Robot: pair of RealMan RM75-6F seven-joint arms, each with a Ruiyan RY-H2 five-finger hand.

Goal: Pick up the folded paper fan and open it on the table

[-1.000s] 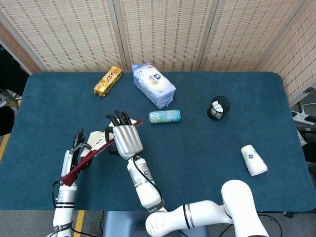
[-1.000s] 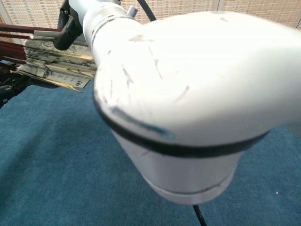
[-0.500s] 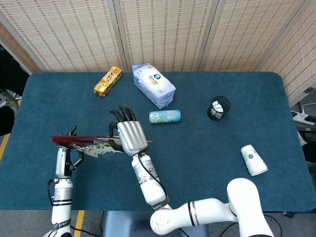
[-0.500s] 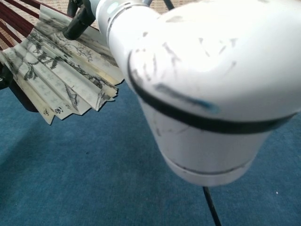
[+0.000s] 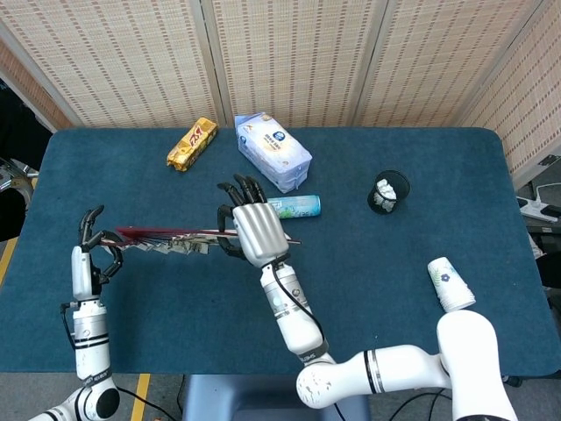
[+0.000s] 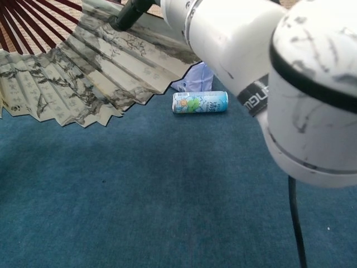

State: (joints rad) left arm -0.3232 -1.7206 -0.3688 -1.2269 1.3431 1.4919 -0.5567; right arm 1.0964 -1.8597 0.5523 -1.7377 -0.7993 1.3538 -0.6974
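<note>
The paper fan (image 5: 166, 240) is held above the table and seen edge-on in the head view as a thin dark red line with pale pleats hanging below. In the chest view the fan (image 6: 83, 72) is spread wide, showing ink-painted pleats and dark red ribs. My left hand (image 5: 88, 261) grips its left end. My right hand (image 5: 257, 232) grips the right outer rib, back of the hand facing up. The chest view shows only the right arm (image 6: 262, 61) and dark fingertips (image 6: 127, 13) on the fan's top edge.
A light blue can (image 5: 295, 206) lies just right of my right hand, also behind the fan as the can (image 6: 199, 102). A white tissue pack (image 5: 273, 152) and gold snack bag (image 5: 192, 143) sit at the back. A black cup (image 5: 388, 192) and a tipped paper cup (image 5: 450, 283) are on the right.
The fan has gone from nearly folded to widely spread. My left hand moved left and my right hand moved right and back, pulling the outer ribs apart.
</note>
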